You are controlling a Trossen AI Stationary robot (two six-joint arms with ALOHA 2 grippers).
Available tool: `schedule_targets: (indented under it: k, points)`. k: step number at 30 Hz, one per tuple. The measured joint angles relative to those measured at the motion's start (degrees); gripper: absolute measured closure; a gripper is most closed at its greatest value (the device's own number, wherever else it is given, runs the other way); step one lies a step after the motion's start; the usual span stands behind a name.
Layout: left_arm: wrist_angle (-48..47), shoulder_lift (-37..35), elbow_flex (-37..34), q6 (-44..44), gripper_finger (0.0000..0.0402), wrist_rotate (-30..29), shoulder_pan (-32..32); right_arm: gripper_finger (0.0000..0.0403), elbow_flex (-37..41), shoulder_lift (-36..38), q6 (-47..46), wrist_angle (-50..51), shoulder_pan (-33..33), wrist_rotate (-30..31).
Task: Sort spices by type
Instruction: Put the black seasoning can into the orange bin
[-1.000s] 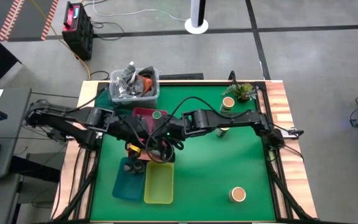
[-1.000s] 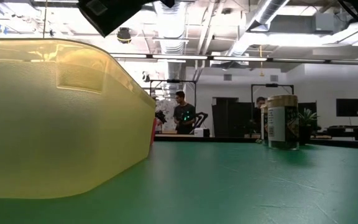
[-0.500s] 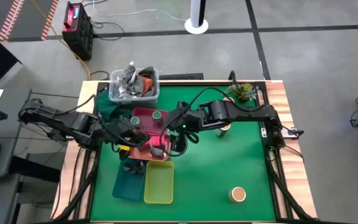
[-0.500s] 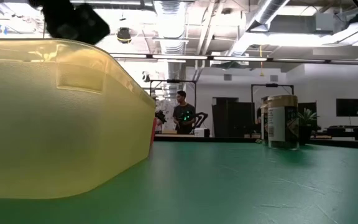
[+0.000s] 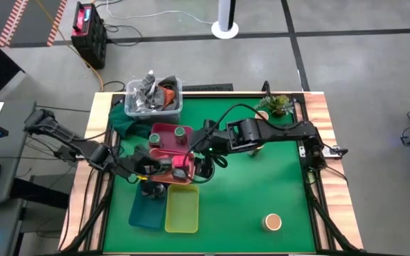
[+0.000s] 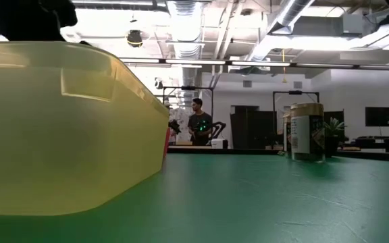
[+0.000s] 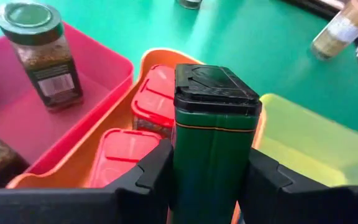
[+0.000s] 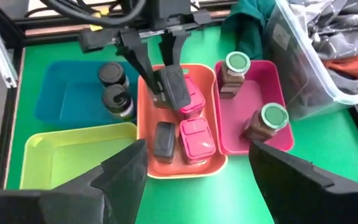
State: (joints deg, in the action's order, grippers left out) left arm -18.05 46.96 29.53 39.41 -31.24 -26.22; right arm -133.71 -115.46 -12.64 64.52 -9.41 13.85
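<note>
The left arm is coming down over the trays. The left tool (image 7: 210,180) is gripping a green tin (image 7: 213,143) upright above the orange tray (image 7: 148,68), over its pink boxes (image 7: 157,99). The right tool (image 8: 194,186) is hovering open, facing the trays.

four trays (image 8: 73,102) sit side by side in a block left of the table's (image 5: 262,185) middle. two round jars (image 8: 114,93) stand in one, two lidded jars (image 8: 253,93) in another, small boxes (image 8: 194,134) in the tray between them. the left gripper (image 7: 207,180) holds a tin (image 7: 213,130) above that middle tray. a bin (image 5: 153,99) sits behind the trays; another jar (image 5: 272,222) stands well apart, front right
</note>
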Motion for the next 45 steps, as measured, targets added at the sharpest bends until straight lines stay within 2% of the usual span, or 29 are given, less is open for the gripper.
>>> schedule_targets:
  k: [5, 12, 17, 28, 37, 45]
  points:
    - [0.72, 0.49, -1.60, -1.71, 0.0267, -3.00, -2.03, 0.0097, 0.00, 0.02, -1.02, 0.01, 0.02, -0.01]
    - [9.84, 2.60, -5.05, -3.04, 0.0267, -3.45, -2.88, 0.0097, -0.02, 0.02, -1.33, -0.03, 0.04, 0.02]
    - [11.87, 5.20, -6.00, -6.99, 0.0267, -3.61, -2.86, 0.0097, -0.02, 0.00, -1.94, -0.23, 0.02, 0.02]
    - [16.07, 9.50, -8.58, -9.14, 0.0266, -3.94, -2.79, 0.0097, -0.04, 0.00, -3.60, -0.34, -0.47, -0.01]
    - [16.59, 13.13, -8.36, -7.43, 0.0221, -3.28, -1.90, 0.0097, -0.04, 0.00, -4.00, -0.94, -0.79, -0.02]
    - [16.56, 14.07, -8.33, -5.89, 0.0215, -2.96, -1.39, 0.0097, -0.04, 0.00, -4.00, -0.86, -0.74, -0.01]
